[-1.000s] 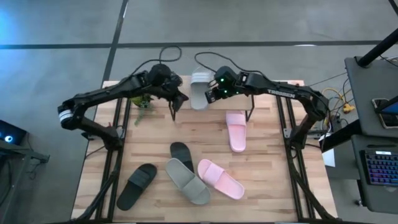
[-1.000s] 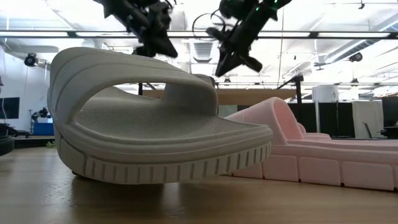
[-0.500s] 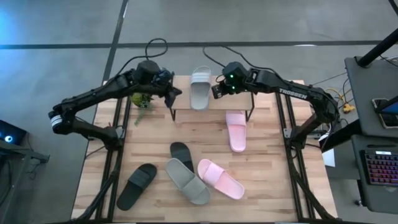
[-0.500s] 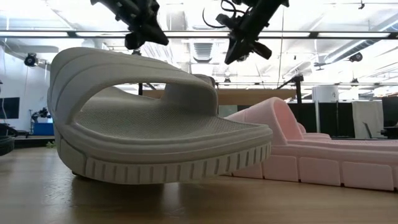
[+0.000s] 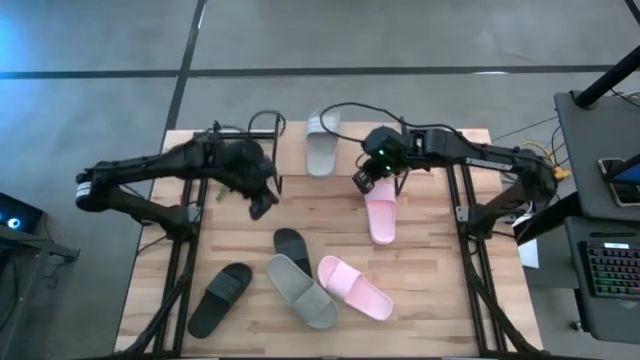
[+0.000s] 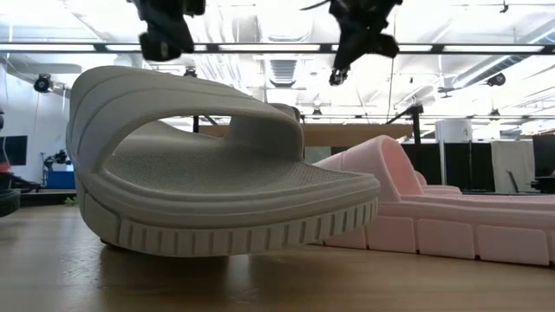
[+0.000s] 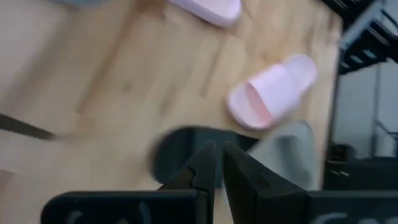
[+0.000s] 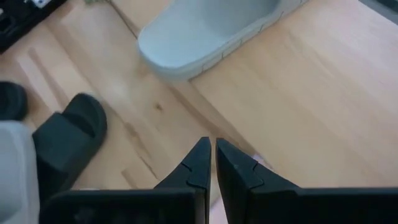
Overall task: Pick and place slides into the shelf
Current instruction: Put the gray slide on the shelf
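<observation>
The slides look light, springy and grippy, best pinched across the wide strap. One grey slide [image 5: 321, 144] lies on the shelf [image 5: 345, 170]; five wait on the table [image 5: 450, 300], one pink slide [image 5: 379, 210] nearest. Since a second ago, the left gripper [image 5: 262, 203] and right gripper [image 5: 362, 184], fingers clenched and empty, have probably moved out past the shelf's front edge, still high.

Light grey foam slide [image 5: 321, 150] on the pale wooden shelf [image 5: 345, 168]. Just beside the shelf, a pale pink foam slide [image 5: 379, 209]. Farther from the shelf, grey [image 5: 300, 291], pink [image 5: 354, 288] and two black slides [image 5: 220, 297] on the blond-wood bench [image 5: 240, 240].
</observation>
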